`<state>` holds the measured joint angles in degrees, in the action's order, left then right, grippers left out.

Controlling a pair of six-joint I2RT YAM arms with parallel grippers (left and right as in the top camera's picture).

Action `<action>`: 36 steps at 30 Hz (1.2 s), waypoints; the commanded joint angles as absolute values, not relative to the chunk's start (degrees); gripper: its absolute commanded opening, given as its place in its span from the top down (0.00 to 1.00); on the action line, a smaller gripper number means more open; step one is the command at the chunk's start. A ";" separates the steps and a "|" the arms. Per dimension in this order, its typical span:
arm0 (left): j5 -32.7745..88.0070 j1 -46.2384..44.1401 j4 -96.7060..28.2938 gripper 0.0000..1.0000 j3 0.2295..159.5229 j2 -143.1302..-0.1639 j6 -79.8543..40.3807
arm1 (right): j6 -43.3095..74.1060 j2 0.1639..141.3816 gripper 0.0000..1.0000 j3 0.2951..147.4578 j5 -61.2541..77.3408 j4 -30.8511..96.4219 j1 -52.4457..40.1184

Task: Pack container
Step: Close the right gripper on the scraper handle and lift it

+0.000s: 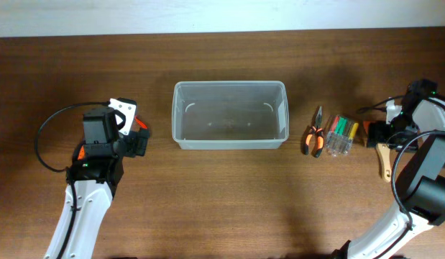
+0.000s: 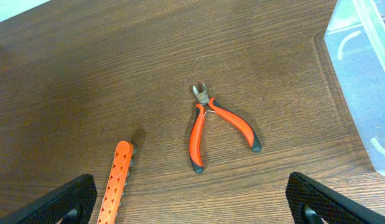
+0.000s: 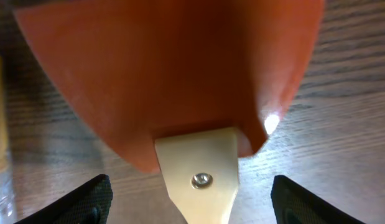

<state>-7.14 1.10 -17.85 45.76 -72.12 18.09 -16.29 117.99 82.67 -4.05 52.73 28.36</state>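
Observation:
The container (image 1: pixel 229 133) is a translucent rectangular tub at the table's middle, with nothing in it; its corner shows in the left wrist view (image 2: pixel 366 68). My left gripper (image 1: pixel 139 138) is open left of the tub. In the left wrist view the left gripper (image 2: pixel 192 214) hangs above orange-handled cutters (image 2: pixel 217 127) and an orange strip (image 2: pixel 115 183), holding nothing. My right gripper (image 1: pixel 377 135) is open at the far right. In the right wrist view the right gripper (image 3: pixel 189 208) straddles the wooden handle (image 3: pixel 201 180) of a scraper with an orange blade (image 3: pixel 167 68), without touching it.
Orange-handled pliers (image 1: pixel 313 138) and a clear case of coloured pieces (image 1: pixel 342 135) lie right of the tub. The scraper's wooden handle (image 1: pixel 384 161) points to the front edge. A white wall borders the table's far side.

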 commanded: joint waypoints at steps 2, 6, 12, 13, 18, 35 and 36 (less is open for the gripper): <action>-7.55 1.45 -17.91 0.01 46.98 -72.42 18.98 | -13.37 118.69 0.20 79.59 -4.14 50.06 28.51; -7.55 1.45 -17.91 0.01 46.98 -72.42 18.96 | -12.99 118.72 0.21 77.69 -4.14 47.46 28.51; -7.55 1.45 -17.91 0.01 46.98 -72.42 18.96 | -12.95 118.74 0.36 77.10 -4.12 45.63 28.51; -7.55 1.45 -17.91 0.01 46.98 -72.42 18.96 | -12.95 118.74 0.37 77.10 -4.14 45.39 28.51; -7.55 1.45 -17.91 0.01 46.98 -72.42 18.96 | -12.93 118.74 0.47 77.10 -4.12 45.17 28.51; -7.55 1.45 -17.91 0.01 46.98 -72.42 18.96 | -8.86 118.69 0.64 78.43 -3.64 47.13 28.51; -7.55 1.45 -17.91 0.01 46.98 -72.42 18.96 | -8.84 118.69 0.64 78.43 -3.64 47.35 28.51</action>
<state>-7.14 1.10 -17.85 45.76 -72.12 18.09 -9.34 117.21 78.94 -2.15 46.48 28.40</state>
